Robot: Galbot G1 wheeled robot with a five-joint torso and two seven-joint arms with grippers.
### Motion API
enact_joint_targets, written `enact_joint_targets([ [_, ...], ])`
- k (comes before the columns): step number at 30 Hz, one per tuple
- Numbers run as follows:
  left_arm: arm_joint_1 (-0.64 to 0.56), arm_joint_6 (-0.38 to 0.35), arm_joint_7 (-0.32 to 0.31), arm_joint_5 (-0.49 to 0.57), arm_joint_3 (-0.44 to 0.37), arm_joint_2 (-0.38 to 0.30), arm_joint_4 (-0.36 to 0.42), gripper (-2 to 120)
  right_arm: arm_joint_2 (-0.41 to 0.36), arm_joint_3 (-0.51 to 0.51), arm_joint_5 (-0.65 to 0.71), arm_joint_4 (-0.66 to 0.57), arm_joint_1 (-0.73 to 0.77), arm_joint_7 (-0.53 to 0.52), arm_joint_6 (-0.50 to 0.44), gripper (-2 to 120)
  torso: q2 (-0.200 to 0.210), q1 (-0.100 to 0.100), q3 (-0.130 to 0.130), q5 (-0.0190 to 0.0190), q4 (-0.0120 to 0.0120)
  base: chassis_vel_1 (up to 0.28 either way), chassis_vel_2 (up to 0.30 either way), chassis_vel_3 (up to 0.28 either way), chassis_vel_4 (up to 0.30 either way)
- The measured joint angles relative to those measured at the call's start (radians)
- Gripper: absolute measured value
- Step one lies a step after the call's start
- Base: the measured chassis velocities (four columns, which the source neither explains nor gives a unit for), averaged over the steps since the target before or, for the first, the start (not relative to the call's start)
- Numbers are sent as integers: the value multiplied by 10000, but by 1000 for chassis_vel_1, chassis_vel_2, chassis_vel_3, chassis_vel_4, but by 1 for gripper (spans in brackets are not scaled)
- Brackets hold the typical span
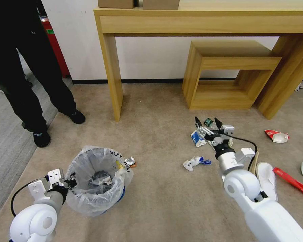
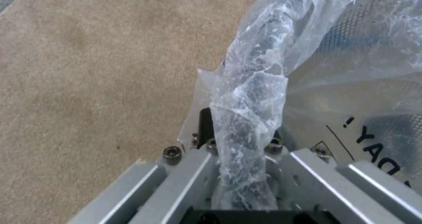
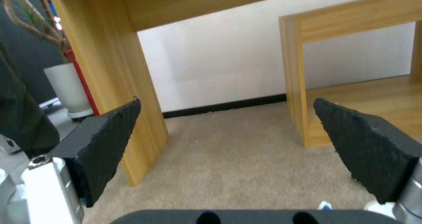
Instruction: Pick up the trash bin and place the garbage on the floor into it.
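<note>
The left gripper's [image 1: 71, 182] fingers are clamped on the bagged rim of the trash bin [image 1: 97, 181], lower left of the head view. The right gripper's [image 1: 209, 123] fingers are spread wide, empty, above the garbage [image 1: 198, 138] on the floor [image 1: 158, 134], center right.

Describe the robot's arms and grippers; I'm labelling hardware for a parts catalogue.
Both arms have glossy white rounded shells. The right gripper has black, textured, wedge-shaped fingers on a silver-grey metal body, with a black cable looping beside the wrist. The left gripper has grey metal rails and its own black cable.
</note>
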State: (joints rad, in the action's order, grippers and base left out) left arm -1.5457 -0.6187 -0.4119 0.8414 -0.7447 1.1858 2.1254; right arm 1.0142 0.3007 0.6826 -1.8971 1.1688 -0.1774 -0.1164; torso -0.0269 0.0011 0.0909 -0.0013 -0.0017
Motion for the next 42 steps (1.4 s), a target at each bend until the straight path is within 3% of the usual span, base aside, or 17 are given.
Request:
enact_joint_targets([
  [29,-216,113,-39,22,-307,-32,56,1,325,-297,-853,301,247,281,-526,100,2,-1,1,-1,-2,49,51,-52,-51],
  [42,-311,118,-46,35,-349,-18,122,1,395,-249,-1139,182,462,234,-256,100,1,0,1,-1,0,0,0,0,0],
])
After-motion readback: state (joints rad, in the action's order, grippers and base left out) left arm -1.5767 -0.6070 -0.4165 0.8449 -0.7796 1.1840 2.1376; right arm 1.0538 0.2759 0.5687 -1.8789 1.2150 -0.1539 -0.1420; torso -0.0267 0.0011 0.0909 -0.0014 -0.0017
